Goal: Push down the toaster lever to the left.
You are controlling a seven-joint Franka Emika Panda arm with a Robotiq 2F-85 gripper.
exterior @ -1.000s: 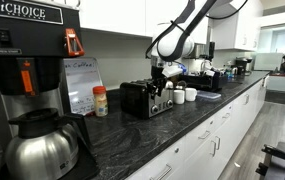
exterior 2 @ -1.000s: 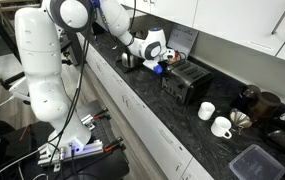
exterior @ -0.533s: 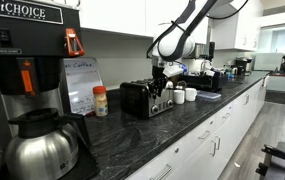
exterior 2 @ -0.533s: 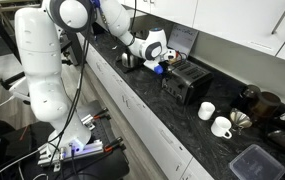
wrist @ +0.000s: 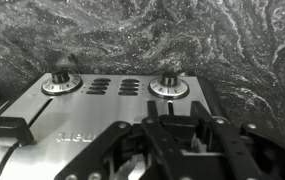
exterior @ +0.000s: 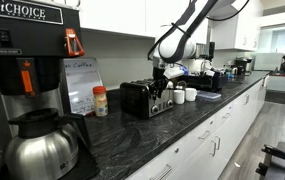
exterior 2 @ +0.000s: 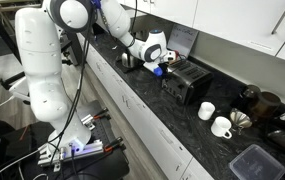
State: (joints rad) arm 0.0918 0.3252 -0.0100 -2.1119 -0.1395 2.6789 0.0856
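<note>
The toaster [exterior: 137, 98] [exterior 2: 189, 80] stands on the dark counter, black with a chrome end face [wrist: 102, 108]. Seen from the wrist, that face carries two round knobs [wrist: 60, 80] [wrist: 169, 86] and a free dark lever [wrist: 10, 130] at its left edge. My gripper [wrist: 174, 123] is pressed against the face just below the right-hand knob. Its fingers are shut on a dark lever tab held between them. In both exterior views the gripper [exterior: 162, 88] [exterior 2: 162, 66] meets the toaster's end face from above.
A big black coffee machine [exterior: 27, 55] with a steel carafe [exterior: 40, 148] fills the near counter. White mugs [exterior: 179, 95] [exterior 2: 214, 120] stand beyond the toaster. A small bottle [exterior: 101, 101] and a dark container [exterior 2: 254, 162] are nearby. The counter's front edge [exterior 2: 132, 105] runs alongside.
Arm and toaster hold their places. The fingers have drawn together on the lever tab.
</note>
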